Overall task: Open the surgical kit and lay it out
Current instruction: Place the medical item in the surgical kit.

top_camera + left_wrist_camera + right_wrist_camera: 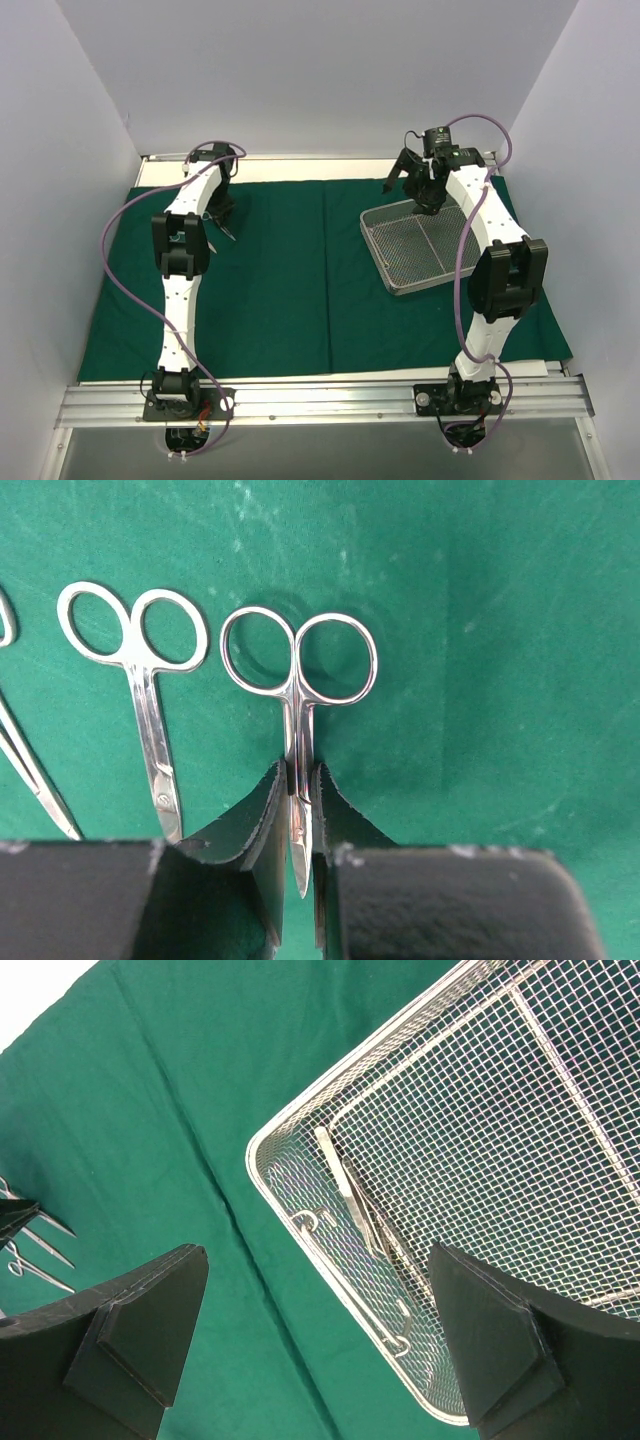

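Gripping small steel scissors [298, 670] by the blades in closed jaws of the left gripper [298, 775], beside another pair [140, 670] on the dark green cloth drape [500, 630]; best releasing gently, then lifting straight. Gaping wide over the shallow silver wire-mesh tray [480, 1110] with the right gripper [318, 1258].

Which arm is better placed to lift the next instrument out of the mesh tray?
Right. The right gripper hangs open over the wire-mesh tray corner where tweezers lie; the left gripper is away across the green drape, shut on scissors.
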### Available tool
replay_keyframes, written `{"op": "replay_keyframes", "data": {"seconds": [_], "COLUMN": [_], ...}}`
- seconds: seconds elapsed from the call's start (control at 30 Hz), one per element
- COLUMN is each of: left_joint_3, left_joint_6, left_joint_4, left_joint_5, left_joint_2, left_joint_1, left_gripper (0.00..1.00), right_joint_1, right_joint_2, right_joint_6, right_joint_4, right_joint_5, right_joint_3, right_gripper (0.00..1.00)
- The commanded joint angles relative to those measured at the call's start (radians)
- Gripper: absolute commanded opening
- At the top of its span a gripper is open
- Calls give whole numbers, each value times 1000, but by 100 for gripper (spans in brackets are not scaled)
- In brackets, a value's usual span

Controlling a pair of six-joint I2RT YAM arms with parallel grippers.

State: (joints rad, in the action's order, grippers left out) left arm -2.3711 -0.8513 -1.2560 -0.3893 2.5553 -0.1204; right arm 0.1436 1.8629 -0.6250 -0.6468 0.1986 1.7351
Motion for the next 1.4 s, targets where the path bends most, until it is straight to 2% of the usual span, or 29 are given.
{"op": "replay_keyframes", "data": {"seconds": [0.0,0.13,0.2,0.3,0.43,0.63,0.7,0.93,1.1,1.17,1.27,1.37], "left_joint_3": [-50,-48,-48,-40,-37,-24,-28,-71,16,82,162,222], "left_joint_6": [11,11,11,8,11,11,26,40,52,57,55,60], "left_joint_4": [26,24,23,27,26,17,18,-16,16,26,26,33], "left_joint_5": [27,47,63,76,84,90,92,150,199,216,250,276], "left_joint_2": [28,32,36,37,34,0,-12,-78,-211,-251,-323,-385], "left_joint_1": [21,31,38,41,41,42,42,30,-12,-16,-16,-18], "left_gripper": [2,3,7,21,28,52,56,58,58,58,58,57], "right_joint_1": [-9,-12,-12,-12,-12,-12,-12,-12,-9,-10,-9,-6], "right_joint_2": [12,13,13,15,16,15,12,9,-50,-65,-45,-2], "right_joint_6": [10,10,10,8,8,13,18,146,212,225,260,286], "right_joint_4": [-5,-2,-1,1,3,7,10,-51,24,65,122,160], "right_joint_5": [1,1,2,4,4,-1,-7,-54,13,45,100,139], "right_joint_3": [-5,-8,-8,-11,-12,-32,-48,-116,-253,-299,-331,-332], "right_gripper": [100,100,100,100,100,100,100,97,78,62,44,36]}}
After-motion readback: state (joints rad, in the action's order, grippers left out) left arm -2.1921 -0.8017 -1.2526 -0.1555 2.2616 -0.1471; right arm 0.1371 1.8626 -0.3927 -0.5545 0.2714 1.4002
